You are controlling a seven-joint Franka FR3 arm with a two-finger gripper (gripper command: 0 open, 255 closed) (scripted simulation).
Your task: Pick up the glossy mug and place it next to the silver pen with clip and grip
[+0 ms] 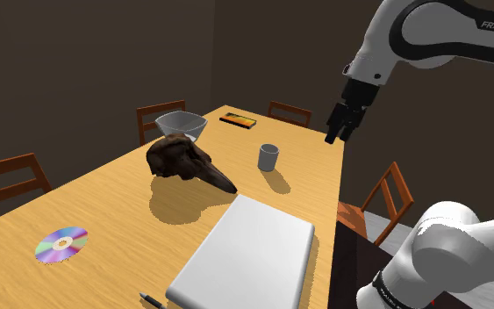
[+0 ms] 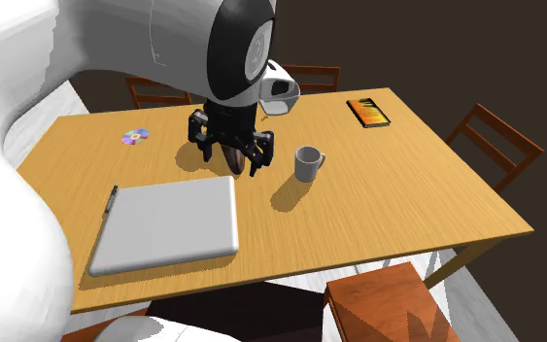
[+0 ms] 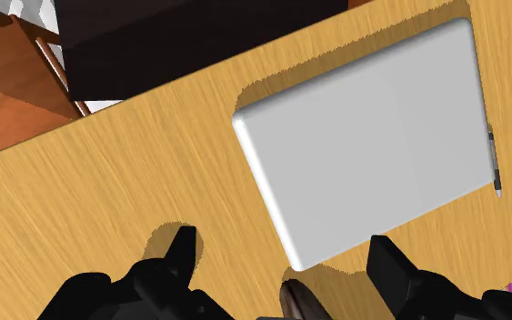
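The mug (image 1: 268, 157) (image 2: 308, 163) is grey with a handle and stands upright on the wooden table (image 1: 104, 197), past the far end of a white closed laptop (image 1: 245, 255). The silver pen (image 2: 112, 201) (image 1: 153, 301) (image 3: 494, 164) lies along the laptop's side farthest from the mug. My black gripper (image 1: 337, 134) (image 2: 232, 159) (image 3: 286, 259) hangs high over the table edge nearest the stand, well apart from the mug. Its fingers (image 3: 183, 250) stand wide apart with nothing between them.
A dark brown beaked skull (image 1: 188, 162) lies beside the mug, with a grey bowl (image 1: 182, 125) behind it. An orange-screened phone (image 2: 369, 112) and a disc (image 2: 136, 137) lie at opposite ends of the table. Wooden chairs (image 2: 495, 136) ring the table.
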